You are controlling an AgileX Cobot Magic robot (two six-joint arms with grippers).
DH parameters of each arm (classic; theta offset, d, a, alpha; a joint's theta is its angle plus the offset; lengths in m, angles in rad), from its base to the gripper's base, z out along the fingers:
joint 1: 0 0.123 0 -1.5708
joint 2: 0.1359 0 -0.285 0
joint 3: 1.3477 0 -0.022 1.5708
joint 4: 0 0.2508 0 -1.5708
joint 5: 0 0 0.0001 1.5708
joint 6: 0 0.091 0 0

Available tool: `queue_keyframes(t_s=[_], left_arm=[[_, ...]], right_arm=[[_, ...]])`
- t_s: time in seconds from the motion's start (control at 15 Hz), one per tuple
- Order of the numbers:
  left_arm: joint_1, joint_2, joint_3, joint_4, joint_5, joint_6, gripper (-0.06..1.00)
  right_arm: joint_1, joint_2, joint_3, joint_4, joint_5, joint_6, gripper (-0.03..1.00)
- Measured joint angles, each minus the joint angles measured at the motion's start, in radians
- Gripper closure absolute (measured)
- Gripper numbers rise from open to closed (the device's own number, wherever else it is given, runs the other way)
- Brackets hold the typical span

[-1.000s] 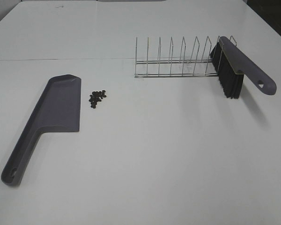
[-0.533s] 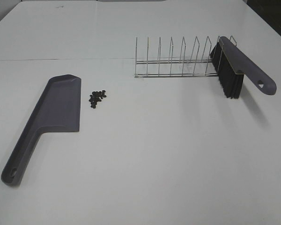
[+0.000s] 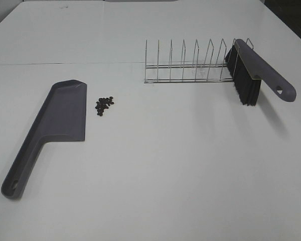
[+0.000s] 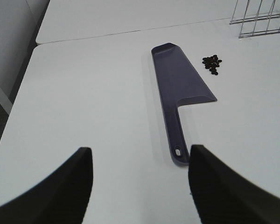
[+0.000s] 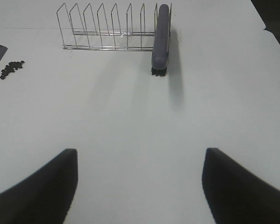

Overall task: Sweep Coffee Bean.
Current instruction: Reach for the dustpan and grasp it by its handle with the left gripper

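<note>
Coffee beans lie just beside the dustpan. The brush rests on the wire rack, well apart from that dustpan. Left gripper and right gripper both gape wide, holding nothing.

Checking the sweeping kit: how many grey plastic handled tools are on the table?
2: a grey plastic dustpan at left beside the dark coffee beans; a grey black-bristled brush in the wire rack, right.

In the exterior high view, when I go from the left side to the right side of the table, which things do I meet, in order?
dustpan → coffee beans → wire rack → brush, which stands in the rack's right end.
</note>
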Motion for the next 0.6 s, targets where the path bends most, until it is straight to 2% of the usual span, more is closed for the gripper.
queue_keyframes(t_s=[0.6], left_arm=[[0.000,0.000,0.000,0.000,0.000,0.000,0.38]], right_arm=[[0.000,0.000,0.000,0.000,0.000,0.000,0.26]])
